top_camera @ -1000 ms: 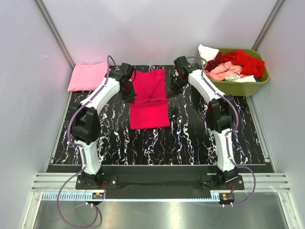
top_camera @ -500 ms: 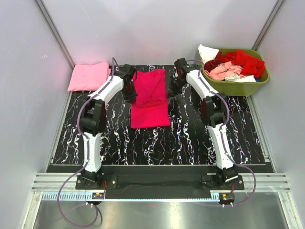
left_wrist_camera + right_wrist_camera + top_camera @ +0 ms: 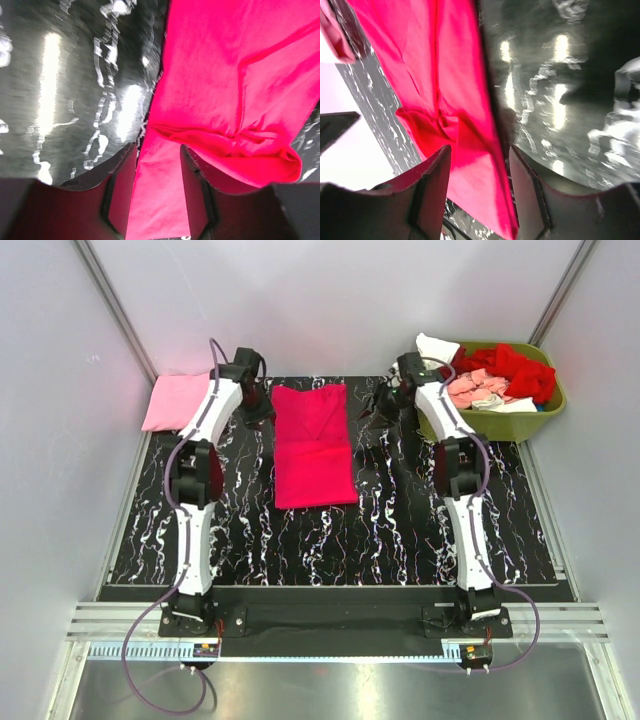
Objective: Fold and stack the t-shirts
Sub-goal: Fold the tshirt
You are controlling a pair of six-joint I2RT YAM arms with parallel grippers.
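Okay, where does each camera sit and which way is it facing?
Top external: above, behind the bases, looking down on the mat; left arm, right arm show whole.
Left wrist: on that arm, looking down past the open left gripper at the magenta t-shirt.
Right wrist: likewise, past the open right gripper.
Shared: all see that t-shirt.

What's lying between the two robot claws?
The magenta t-shirt, partly folded on the marbled mat, between the left gripper and right gripper; the top view shows it.
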